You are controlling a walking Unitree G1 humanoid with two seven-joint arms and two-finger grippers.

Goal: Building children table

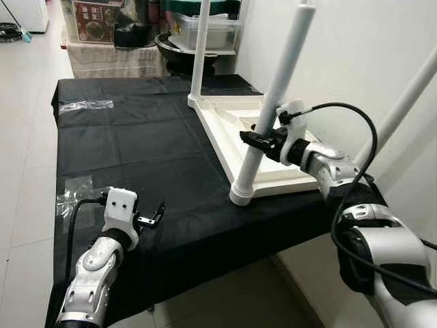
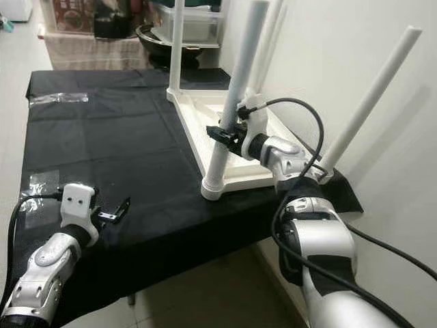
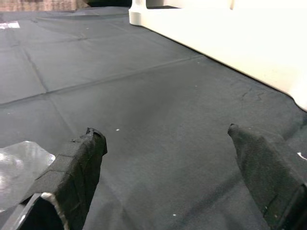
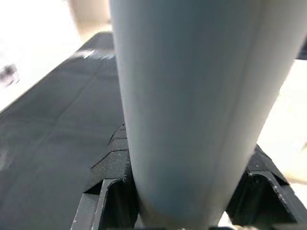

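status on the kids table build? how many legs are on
Done: the white tabletop lies upside down on the black cloth, with four legs standing up from it. In hand: the right gripper is shut on the near leg at the front corner. The left gripper hovers open over the cloth. Left: whether each leg is fully seated can't be told; flipping upright remains.

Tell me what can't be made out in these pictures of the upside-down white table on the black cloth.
- Tall white plastic leg held by the right gripper: whether it is fully seated in its corner socket; the collar hides the joint.
- Back leg: its top is cut off by the left eye view's upper edge.
- Right wrist view: the leg hides the fingers' contact.
- Left gripper, open over the black cloth: the clear tape beside it is too faint to read.
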